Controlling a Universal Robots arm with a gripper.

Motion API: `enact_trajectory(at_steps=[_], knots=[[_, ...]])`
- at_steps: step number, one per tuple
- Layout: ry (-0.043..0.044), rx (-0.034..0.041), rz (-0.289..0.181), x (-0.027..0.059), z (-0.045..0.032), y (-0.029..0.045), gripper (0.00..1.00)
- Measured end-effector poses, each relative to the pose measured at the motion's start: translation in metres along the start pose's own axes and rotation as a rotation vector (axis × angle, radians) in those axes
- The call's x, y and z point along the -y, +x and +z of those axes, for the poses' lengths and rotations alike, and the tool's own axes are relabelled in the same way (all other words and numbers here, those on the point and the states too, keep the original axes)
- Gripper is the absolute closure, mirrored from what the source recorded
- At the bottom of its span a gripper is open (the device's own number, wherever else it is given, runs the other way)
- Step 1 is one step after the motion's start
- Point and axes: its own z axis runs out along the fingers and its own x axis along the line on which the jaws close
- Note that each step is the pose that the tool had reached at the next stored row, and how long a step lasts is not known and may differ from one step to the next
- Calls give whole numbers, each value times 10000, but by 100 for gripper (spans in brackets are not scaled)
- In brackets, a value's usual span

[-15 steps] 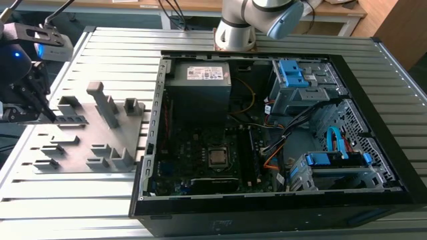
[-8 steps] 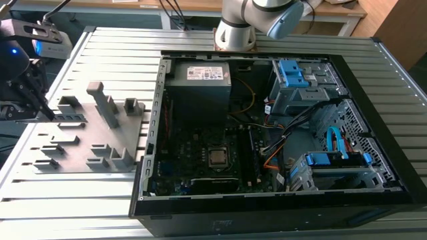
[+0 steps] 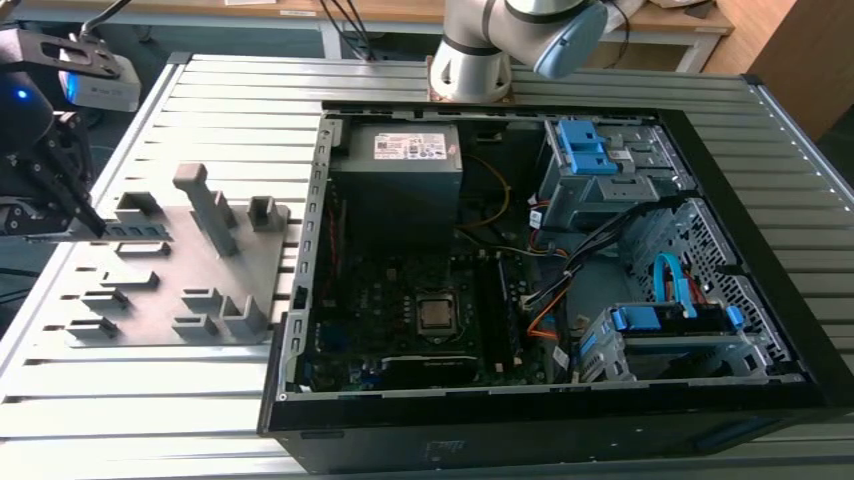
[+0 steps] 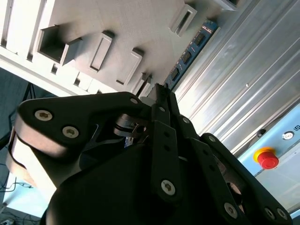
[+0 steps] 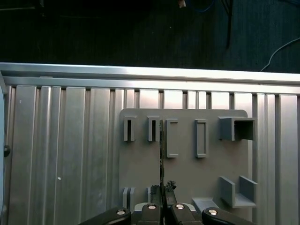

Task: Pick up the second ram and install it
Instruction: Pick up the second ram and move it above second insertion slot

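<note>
Gripper at the exterior view's left, over the grey fixture plate, well apart from the open computer case. Fingers clenched on the second ram, which is held on edge above the plate's raised blocks; in this view it is a long grey strip reaching right from the fingertips, mostly in clear view, with a row of dark chips. Its lower edge has cleared the plate. Second wrist view: the gripper bulks in the foreground, fingertips drawn together onto the board; the second ram runs away from them, green-blue with a row of black chips, near end hidden behind the fingers. Fixture plate and slatted metal table lie beyond it, a red push button off to one side. First wrist view: the second ram seen edge-on as a thin dark line across the fixture plate, between two slotted blocks, ending in the gripper, whose body is cut off by the frame edge. Table around the plate. Inside the case the motherboard is dim; processor socket is plain, the slot rails next to it hard to separate from the shadow. Arm base stands behind the case, its upper part cut off
</note>
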Motion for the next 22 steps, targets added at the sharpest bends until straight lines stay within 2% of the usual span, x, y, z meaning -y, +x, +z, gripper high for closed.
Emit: enact_trajectory(at_steps=[22], knots=[[1,0,0,-6,-175,-8,86]])
